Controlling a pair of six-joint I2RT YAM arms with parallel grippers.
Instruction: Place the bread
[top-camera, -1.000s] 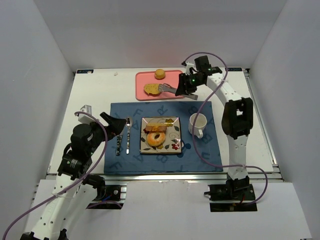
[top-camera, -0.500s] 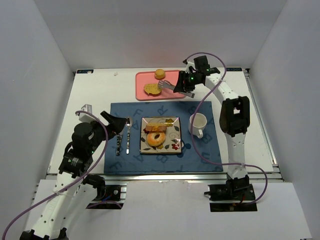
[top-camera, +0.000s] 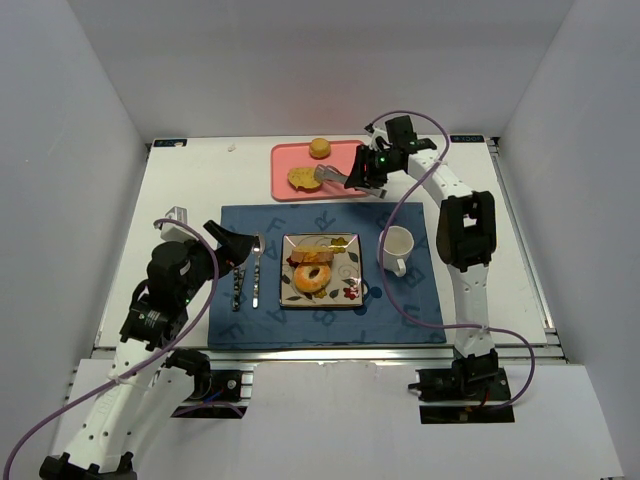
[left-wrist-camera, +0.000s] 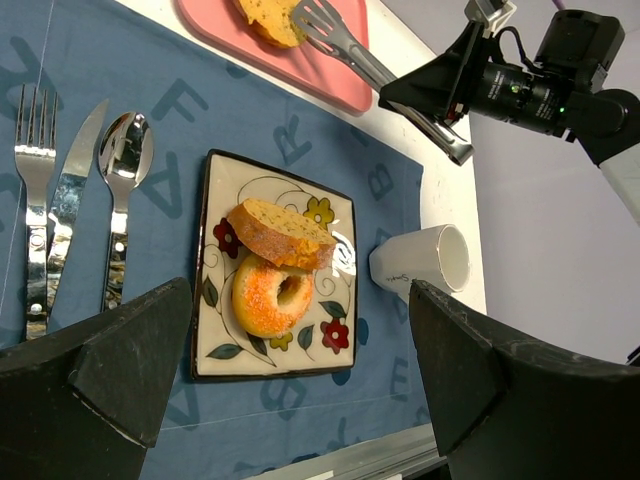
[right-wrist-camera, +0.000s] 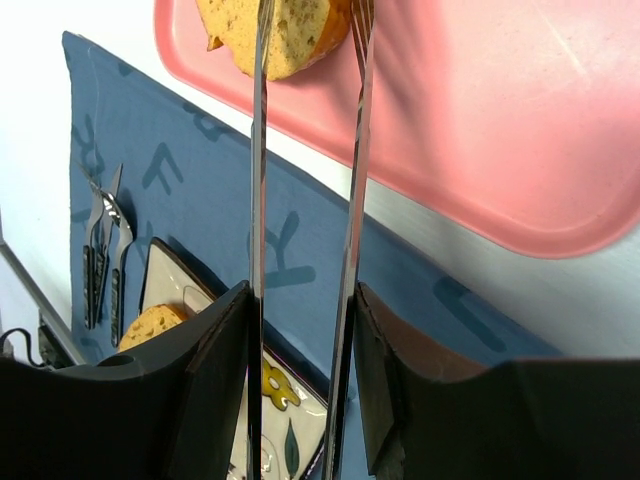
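My right gripper is shut on metal tongs. The tong tips reach a golden bread slice lying on the pink tray; one tip crosses the slice and the other sits at its edge. A round bun rests at the tray's far side. On the floral plate lie a bagel and a toast-like slice. My left gripper hangs open and empty above the blue mat, left of the plate.
A white cup stands on the blue placemat, right of the plate. Fork, knife and spoon lie left of the plate, under my left gripper. White walls enclose the table on three sides.
The right gripper has shifted slightly left and farther over the tray, bringing the tong tips up against the bread slice. The left arm has crept a little forward.
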